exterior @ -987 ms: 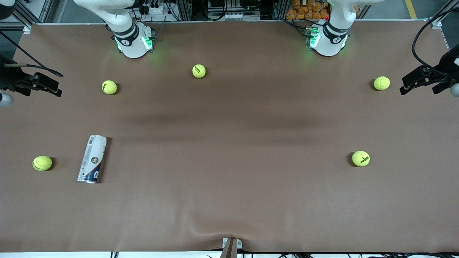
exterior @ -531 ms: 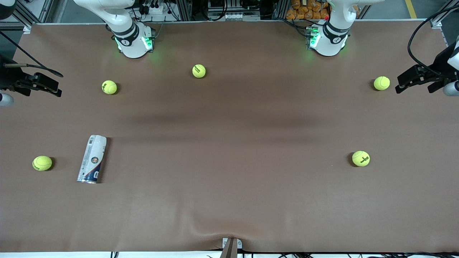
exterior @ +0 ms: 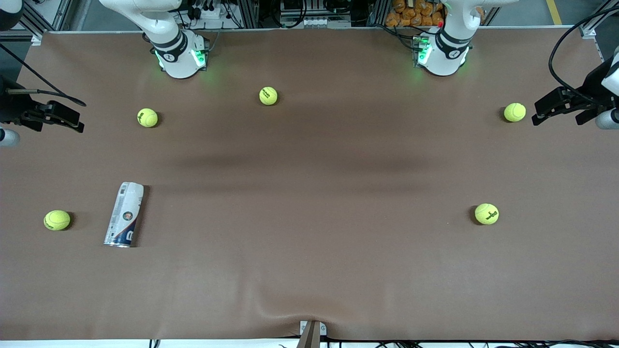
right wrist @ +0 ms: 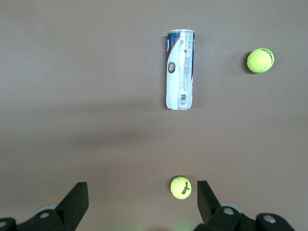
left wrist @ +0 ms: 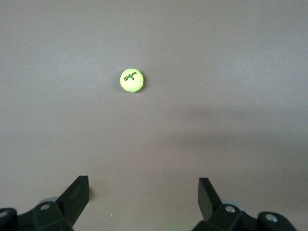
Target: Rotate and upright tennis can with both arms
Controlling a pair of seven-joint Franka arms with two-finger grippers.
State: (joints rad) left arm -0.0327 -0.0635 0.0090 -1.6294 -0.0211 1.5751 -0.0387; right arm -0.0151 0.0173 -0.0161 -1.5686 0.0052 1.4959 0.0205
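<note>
The tennis can [exterior: 125, 214] lies on its side on the brown table [exterior: 309, 270] toward the right arm's end, its silver rim end nearer the front camera. It also shows in the right wrist view [right wrist: 180, 76]. My right gripper [exterior: 72, 118] hangs open and empty in the air at the table's edge at the right arm's end, well apart from the can; its jaws stand wide in the right wrist view [right wrist: 142, 197]. My left gripper [exterior: 544, 113] is open and empty over the left arm's end of the table, its jaws wide in the left wrist view [left wrist: 143, 192].
Several yellow-green tennis balls lie scattered on the table: one beside the can [exterior: 57, 220], one [exterior: 147, 117] and one [exterior: 268, 95] closer to the arm bases, one [exterior: 514, 112] beside my left gripper, one [exterior: 486, 213] toward the left arm's end.
My left gripper has shifted a little inward over the table toward the nearby ball. My right gripper has barely moved. The can and the balls have not moved.
</note>
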